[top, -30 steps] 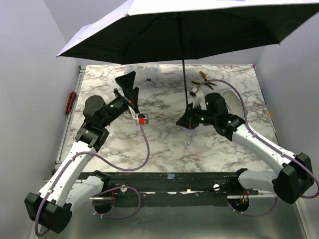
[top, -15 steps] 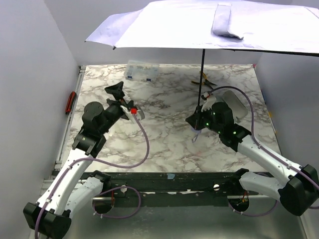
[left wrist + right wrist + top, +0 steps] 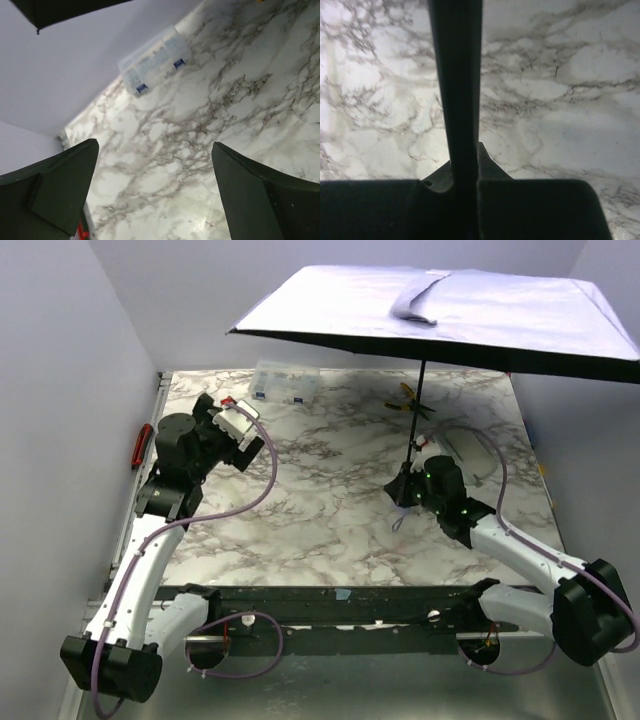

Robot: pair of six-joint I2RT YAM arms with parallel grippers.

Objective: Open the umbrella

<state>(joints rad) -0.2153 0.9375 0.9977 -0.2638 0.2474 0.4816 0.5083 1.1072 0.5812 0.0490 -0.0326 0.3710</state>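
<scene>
Above the table's [image 3: 330,510] right side, the right gripper [image 3: 407,485] pinched the open umbrella [image 3: 480,310] low on its thin shaft [image 3: 420,400], probably light yet top-heavy, while the left gripper [image 3: 154,150] gaped empty.

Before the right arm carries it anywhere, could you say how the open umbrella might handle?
The umbrella probably feels top-heavy: it spreads wide above a thin shaft held low by the right pincer. The shaft leans, so it may sway or twist in the grip.
</scene>
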